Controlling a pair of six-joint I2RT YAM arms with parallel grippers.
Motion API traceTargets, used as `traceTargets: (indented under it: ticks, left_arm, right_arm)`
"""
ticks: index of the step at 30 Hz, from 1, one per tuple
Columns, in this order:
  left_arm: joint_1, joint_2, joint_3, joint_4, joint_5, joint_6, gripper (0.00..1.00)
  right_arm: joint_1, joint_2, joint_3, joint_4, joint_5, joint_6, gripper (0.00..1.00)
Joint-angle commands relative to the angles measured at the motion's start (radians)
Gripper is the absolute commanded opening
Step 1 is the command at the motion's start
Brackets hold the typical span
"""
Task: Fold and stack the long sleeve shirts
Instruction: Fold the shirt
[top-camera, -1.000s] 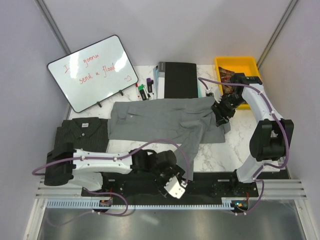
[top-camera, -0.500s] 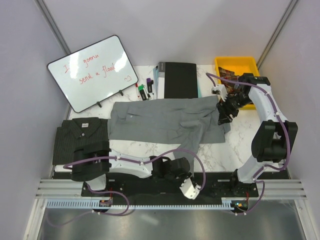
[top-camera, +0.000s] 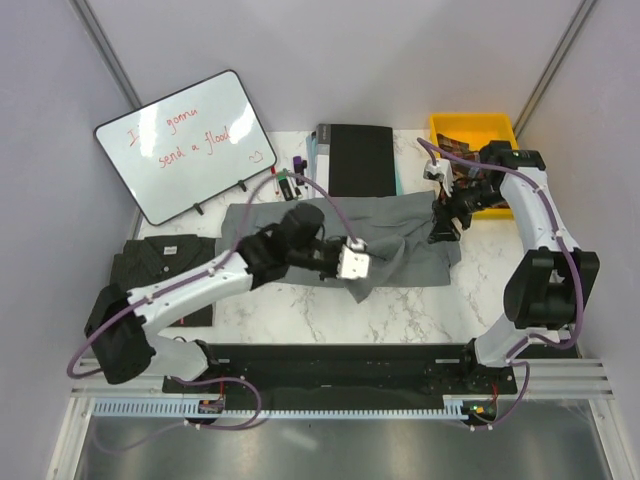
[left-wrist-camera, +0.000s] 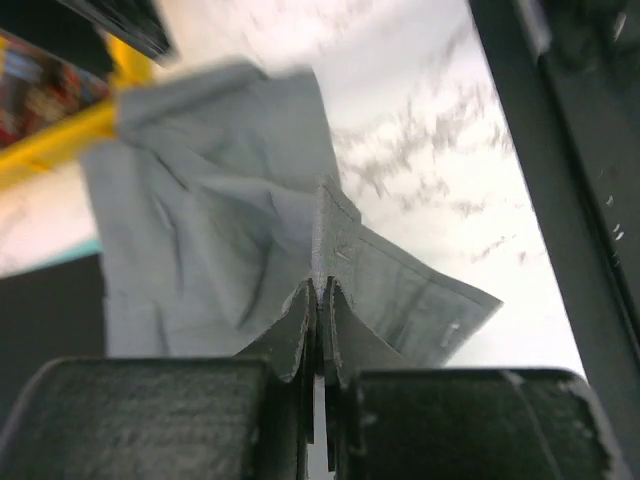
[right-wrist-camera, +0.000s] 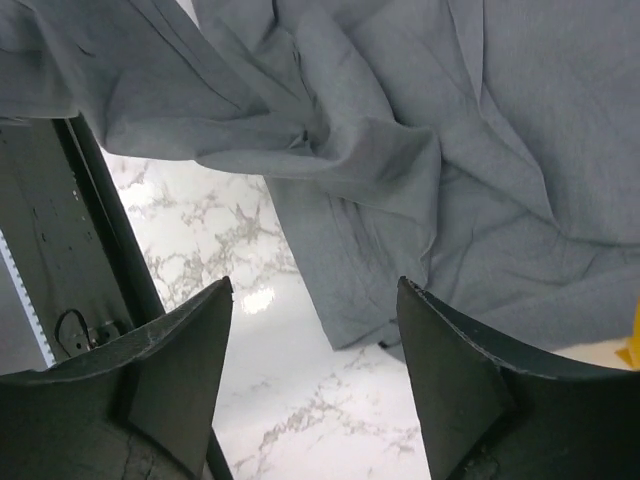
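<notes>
Grey shirt (top-camera: 400, 230) lies spread on the counter (top-camera: 430, 310), mid-fold: left fingers (left-wrist-camera: 290, 335) clamp its edge, right fingers (right-wrist-camera: 170, 370) hang apart over its right end. Next, the pinched cloth likely needs carrying across. Striped shirt (top-camera: 160, 258) sits at left.

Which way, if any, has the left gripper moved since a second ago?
Yes: the left gripper went from the black base plate toward the black book, now shut on the grey shirt.

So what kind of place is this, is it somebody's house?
Probably a robot lab booth, not a house: a left arm and right arm bolted to a metal rail, plain partition walls, and a whiteboard propped by the grey shirt.
</notes>
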Motion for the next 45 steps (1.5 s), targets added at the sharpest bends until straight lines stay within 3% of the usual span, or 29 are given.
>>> traceTargets:
  ticks: [1,7,11,12,15,21,24,29,45]
  left_arm:
    - [0.154,-0.053,0.092,-0.152,0.470,-0.098,0.02]
    - [0.292,0.009,0.163,-0.142,0.668,-0.205,0.02]
    - [0.336,0.027,0.170,-0.016,0.711,-0.346,0.02]
    - [0.341,0.029,0.166,0.013,0.721,-0.369,0.02]
    - [0.344,0.027,0.164,0.065,0.747,-0.411,0.03]
    - [0.352,0.035,0.173,0.113,0.796,-0.460,0.03]
    - [0.352,0.036,0.169,0.118,0.814,-0.460,0.02]
    - [0.355,0.036,0.158,0.118,0.814,-0.428,0.02]
    - [0.392,0.078,0.161,0.179,0.834,-0.449,0.02]
  right_arm:
    - [0.028,-0.073,0.016,-0.115,-0.213,-0.111,0.77]
    - [0.118,-0.182,-0.068,-0.049,-0.382,-0.122,0.87]
    - [0.198,-0.329,-0.228,0.237,-0.370,0.106,0.88]
    - [0.216,-0.354,-0.263,0.373,-0.350,0.151,0.88]
    - [0.275,-0.408,-0.356,0.548,-0.322,0.251,0.82]
    - [0.379,-0.388,-0.365,0.670,-0.307,0.357,0.68]
    - [0.393,-0.370,-0.363,0.705,-0.298,0.377,0.59]
    - [0.427,-0.342,-0.363,0.706,-0.299,0.372,0.56]
    - [0.499,-0.325,-0.376,0.649,-0.344,0.352,0.62]
